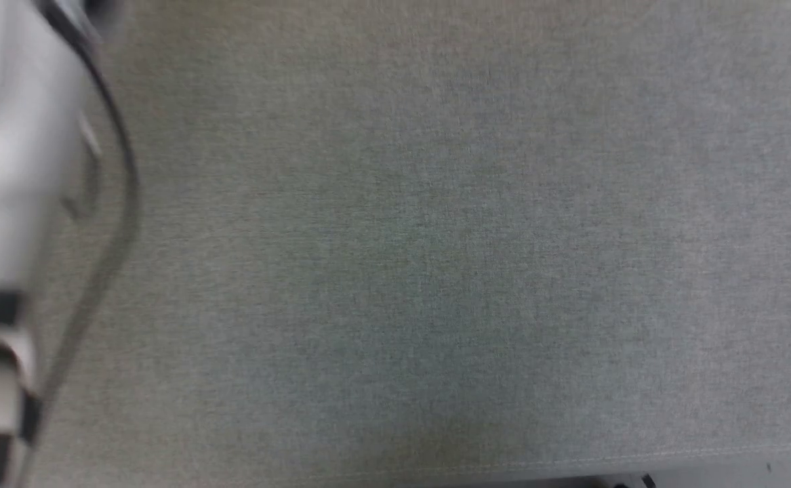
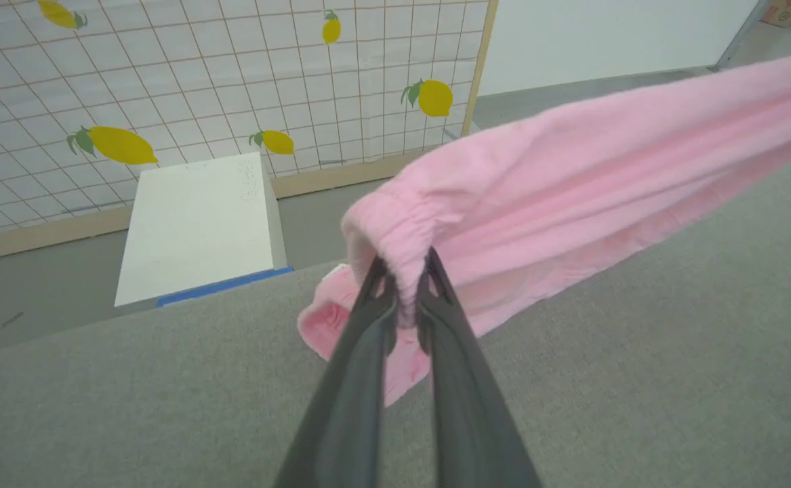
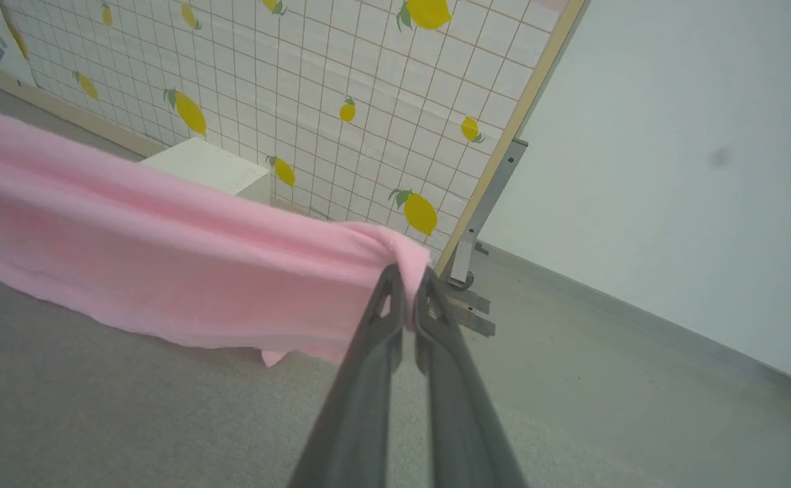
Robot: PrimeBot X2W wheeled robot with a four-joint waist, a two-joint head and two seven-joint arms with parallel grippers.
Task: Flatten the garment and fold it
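**Garment strung between both jaws, above the tabletop**

The garment (image 2: 571, 176) hangs as a stretched pink band, one end in each arm's jaws. Long axis runs jaw to jaw.

Left wrist view: the left jaws are clamped on the gathered waistband (image 2: 395, 224), and the cloth leaves toward 2 o'clock and is cut by the frame edge. A loose pink fold (image 2: 331, 325) sags at 8 o'clock of the tips and looks to touch the grey tabletop (image 2: 639, 373).

Right wrist view: the right jaws are pinched shut on a bunched end of the garment (image 3: 165, 271), and the cloth runs off toward 9 o'clock. The lower hem hangs near the tabletop; contact unclear.

Neither arm is nearer, since both hold it. Judgement: laying it flat means lowering both ends together, keeping the span taut.

Hard to tell:
- Whether the right grip is on waistband or leg hem.
- The tag, not made out.
- The middle of the span, cut off in both wrist views.
- The head view is blurred: bare tabletop, with a pale forearm (image 1: 2, 135) and dark cable (image 1: 120, 169) at 9 o'clock.
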